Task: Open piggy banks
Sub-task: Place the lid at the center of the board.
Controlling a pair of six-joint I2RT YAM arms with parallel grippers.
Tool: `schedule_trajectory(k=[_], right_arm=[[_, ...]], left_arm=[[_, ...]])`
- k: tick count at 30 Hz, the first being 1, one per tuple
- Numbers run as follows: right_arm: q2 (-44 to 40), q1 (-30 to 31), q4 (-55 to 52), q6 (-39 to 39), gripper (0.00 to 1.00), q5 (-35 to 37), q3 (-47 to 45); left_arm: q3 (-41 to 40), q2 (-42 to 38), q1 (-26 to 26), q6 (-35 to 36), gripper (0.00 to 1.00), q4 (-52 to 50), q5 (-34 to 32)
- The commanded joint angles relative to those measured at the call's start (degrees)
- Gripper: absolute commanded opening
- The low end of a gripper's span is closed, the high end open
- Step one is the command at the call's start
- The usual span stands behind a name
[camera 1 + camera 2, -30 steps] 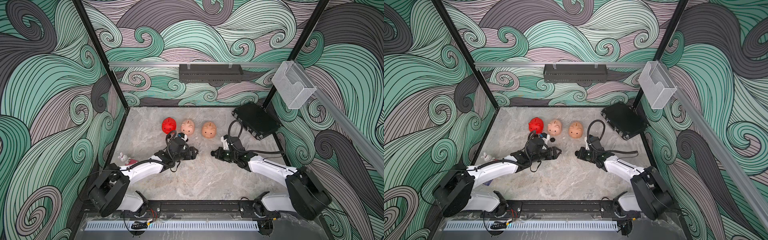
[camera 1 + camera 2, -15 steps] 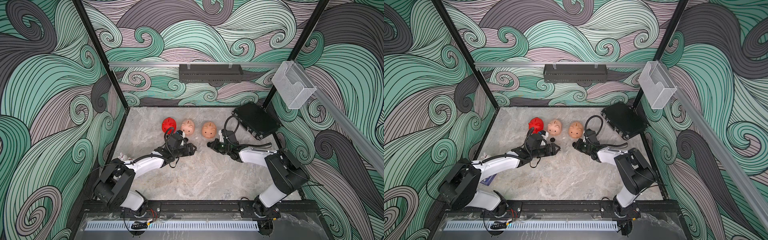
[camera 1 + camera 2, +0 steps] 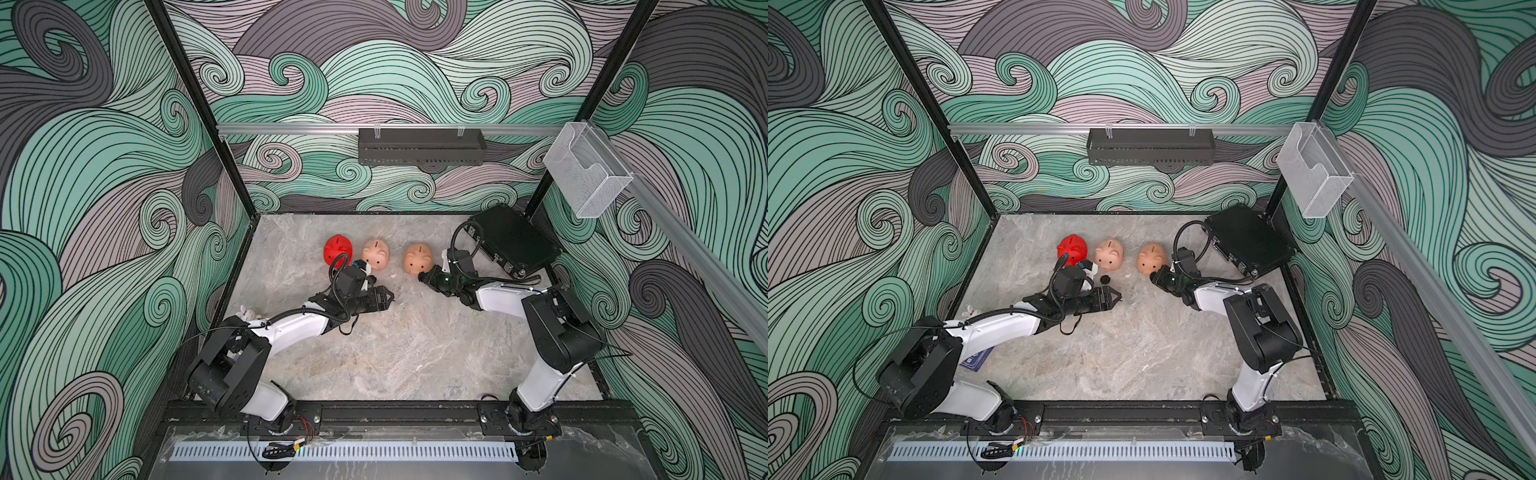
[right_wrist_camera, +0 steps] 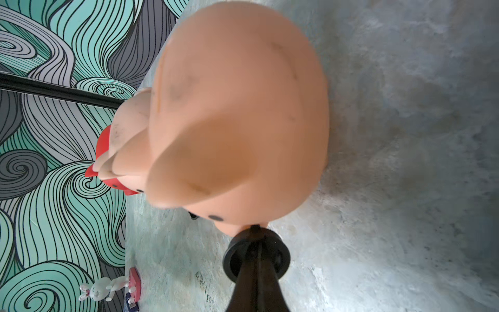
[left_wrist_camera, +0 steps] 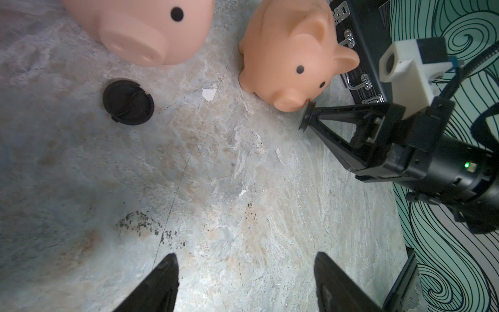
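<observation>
Tabletop [image 3: 415, 353]: carries everything I list.
Black case [image 3: 515, 241]: my landmark.
Left arm: stretched low, well apart from the case. The left gripper [image 3: 390, 297] is half open and empty; I judge it is on standby.
Right arm: folded beside the case. The right gripper [image 3: 424, 277] is pinched shut on a black plug [image 4: 235, 256], just beside the snout of the peach piggy bank [image 3: 419, 258] nearest the case.
Second peach bank [image 3: 376, 253], red bank [image 3: 338, 249]: upright, in line, farther from the case.
Loose plug [image 5: 128, 102]: farther from the case than the held one. I judge one bank is opened.

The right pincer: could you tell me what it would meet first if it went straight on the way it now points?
The snout of the peach-pink piggy bank nearest it. The right pincer, shut on a black plug, points straight at that snout; the plug seems to touch it, though contact is uncertain.
</observation>
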Motion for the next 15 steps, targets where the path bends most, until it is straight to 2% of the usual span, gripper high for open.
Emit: schedule_trajectory(k=[1,10,15], right_arm=[[1.08,-0.84,-1.03,-1.55,0.00,0.72,2.10],[2.74,-2.29,-2.55,-3.13,0.00,0.77,4.59],[-0.31,-1.93,-2.93,-2.84,0.00,0.79,1.06]], left_arm=[[1.74,-0.34,0.71,0.92,0.77,-0.97,0.42],[1.51,-1.03,0.84,1.12,0.78,-1.54,0.38],[0.80,-0.97,0.86,0.64,0.78,-0.51,2.18]])
